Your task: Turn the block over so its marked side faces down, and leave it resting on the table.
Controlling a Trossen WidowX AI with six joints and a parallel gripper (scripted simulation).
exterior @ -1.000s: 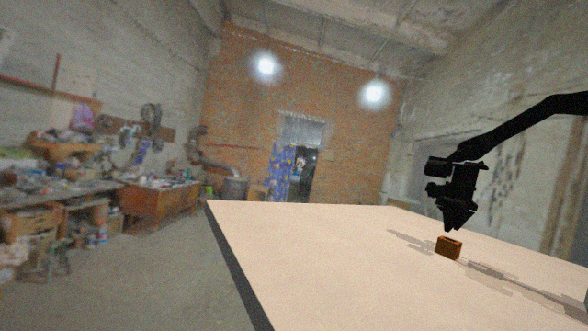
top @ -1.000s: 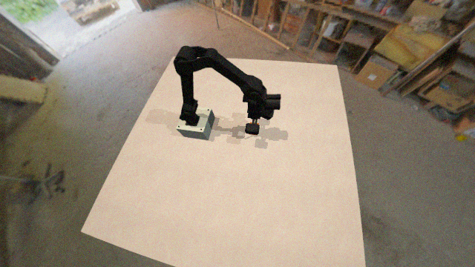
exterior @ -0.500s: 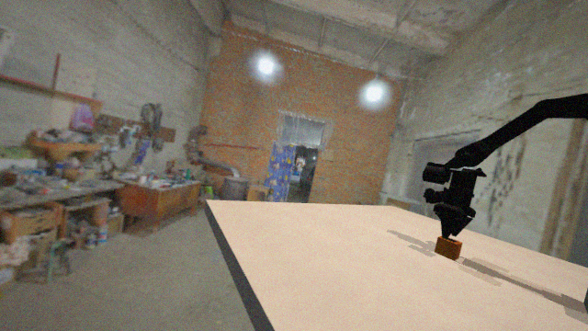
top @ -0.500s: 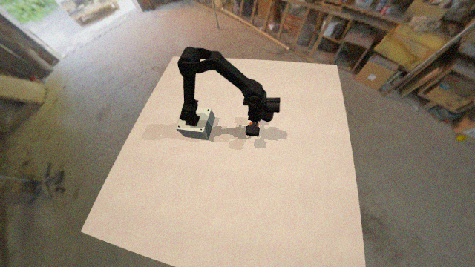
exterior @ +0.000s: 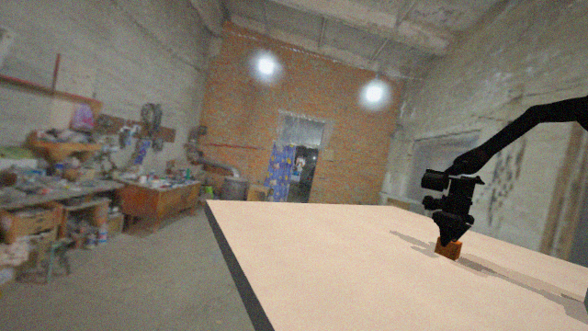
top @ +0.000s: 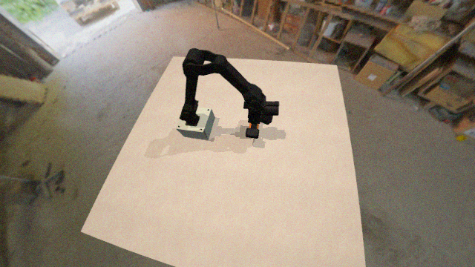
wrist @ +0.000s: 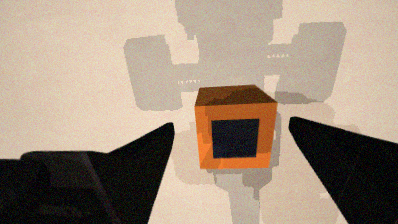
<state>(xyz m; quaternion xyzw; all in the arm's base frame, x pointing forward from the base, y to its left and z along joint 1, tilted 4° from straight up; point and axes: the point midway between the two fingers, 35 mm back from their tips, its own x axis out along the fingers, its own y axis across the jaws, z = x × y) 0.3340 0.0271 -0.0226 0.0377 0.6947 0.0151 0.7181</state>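
Observation:
An orange block (top: 257,126) (exterior: 448,251) (wrist: 236,113) rests on the table (top: 230,193) (exterior: 340,257). Its dark square mark (wrist: 235,138) faces up, towards the wrist camera. My gripper (top: 252,132) (exterior: 446,244) (wrist: 230,125) is open and points down over the block. In the wrist view the fingertips stand to the left and right of the block, with a gap on each side. In the top view a finger and the wrist hide most of the block. How far the fingertips are above the table is hard to tell.
A grey box with a pale top (top: 195,133) stands under the arm's base, left of the block in the top view. The arm arches from it over to the block. Shadows of the arm lie around the block.

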